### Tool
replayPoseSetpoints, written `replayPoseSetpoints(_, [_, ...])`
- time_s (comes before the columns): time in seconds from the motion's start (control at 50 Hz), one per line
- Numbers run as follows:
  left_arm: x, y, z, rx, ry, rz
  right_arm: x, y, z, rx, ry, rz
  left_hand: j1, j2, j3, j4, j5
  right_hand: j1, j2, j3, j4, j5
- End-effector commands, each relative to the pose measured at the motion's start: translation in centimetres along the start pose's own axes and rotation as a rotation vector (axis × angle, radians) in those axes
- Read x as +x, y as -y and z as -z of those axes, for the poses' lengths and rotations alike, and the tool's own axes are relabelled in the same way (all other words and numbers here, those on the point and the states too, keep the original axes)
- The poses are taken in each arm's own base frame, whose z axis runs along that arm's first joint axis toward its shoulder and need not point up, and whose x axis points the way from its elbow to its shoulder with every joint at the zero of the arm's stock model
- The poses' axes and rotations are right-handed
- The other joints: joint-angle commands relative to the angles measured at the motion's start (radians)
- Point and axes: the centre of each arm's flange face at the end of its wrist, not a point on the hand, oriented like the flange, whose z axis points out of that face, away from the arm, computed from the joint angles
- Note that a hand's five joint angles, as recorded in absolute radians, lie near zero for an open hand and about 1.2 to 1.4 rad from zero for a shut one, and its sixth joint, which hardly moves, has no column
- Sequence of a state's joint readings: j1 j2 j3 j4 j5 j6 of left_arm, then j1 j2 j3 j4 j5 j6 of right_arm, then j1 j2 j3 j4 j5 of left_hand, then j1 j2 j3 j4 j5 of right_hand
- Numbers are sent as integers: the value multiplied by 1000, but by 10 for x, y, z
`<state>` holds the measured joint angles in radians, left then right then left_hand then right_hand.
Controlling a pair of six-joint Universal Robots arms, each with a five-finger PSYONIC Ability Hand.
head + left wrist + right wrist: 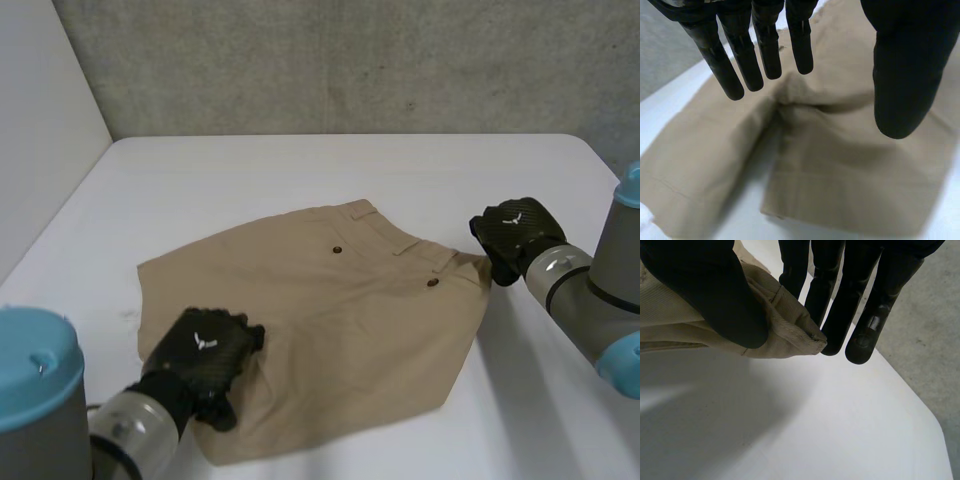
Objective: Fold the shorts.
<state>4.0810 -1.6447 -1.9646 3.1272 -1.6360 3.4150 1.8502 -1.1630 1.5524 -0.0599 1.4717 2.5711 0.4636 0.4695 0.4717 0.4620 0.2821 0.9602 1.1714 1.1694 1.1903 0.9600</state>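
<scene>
Setting: a white surface point(300, 170) with a grey wall point(350, 60) behind it, and two robot arms reaching in from the near side.
Shorts: tan shorts point(340, 320) lie spread out and mostly flat in the middle of the surface, back side up, with the waistband toward the far right.
Details on the cloth: two small dark buttons point(337, 249) sit on the back pockets just below the waistband.
Left robot hand: the left robot hand point(205, 350) is moving above the near left part of the shorts, where the two legs meet.
Left robot hand state: released. Seen from its wrist, the fingers point(740, 55) are straight and spread, the thumb stands well apart from them, and no cloth lies between them.
Cloth under the left palm: the fabric bunches into a soft ridge at the fork of the legs, and a wedge of white surface shows between the two leg hems.
Right robot hand: the right robot hand point(512, 235) is at the right end of the waistband, at the corner of the shorts.
Right robot hand state: grasping the shorts. Its wrist view shows the thumb point(710, 295) pressing the waistband corner against the fingertips.
Held corner: it is raised slightly off the surface, with a shadow beneath it.
</scene>
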Motion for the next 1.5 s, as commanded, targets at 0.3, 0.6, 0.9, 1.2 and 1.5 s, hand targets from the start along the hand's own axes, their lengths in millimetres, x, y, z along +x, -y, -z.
replayPoseSetpoints(0.3, [20, -28, -16, -35, -42, -28, -3, -2, -3, 17, 10, -5, 248, 243, 240, 250, 255, 436, 225, 227, 206, 262])
replayPoseSetpoints(0.6, [8, -11, -30, 19, 72, -24, -2, -3, -1, 10, 5, -7, 933, 927, 925, 934, 940, 436, 225, 227, 206, 262])
replayPoseSetpoints(0.9, [-85, 72, -117, 303, 382, -88, -37, 16, 33, 36, 119, -10, 933, 927, 925, 934, 940, 436, 225, 227, 206, 262])
replayPoseSetpoints(1.2, [-83, 35, -207, 214, 395, -243, -86, 25, 8, 96, 157, -164, 58, 52, 50, 59, 65, 436, 225, 227, 206, 262])
replayPoseSetpoints(1.5, [-82, 69, -84, 317, 395, -75, -77, 35, -26, 124, 53, -276, -171, -177, -179, -169, -164, 436, 225, 227, 206, 262])
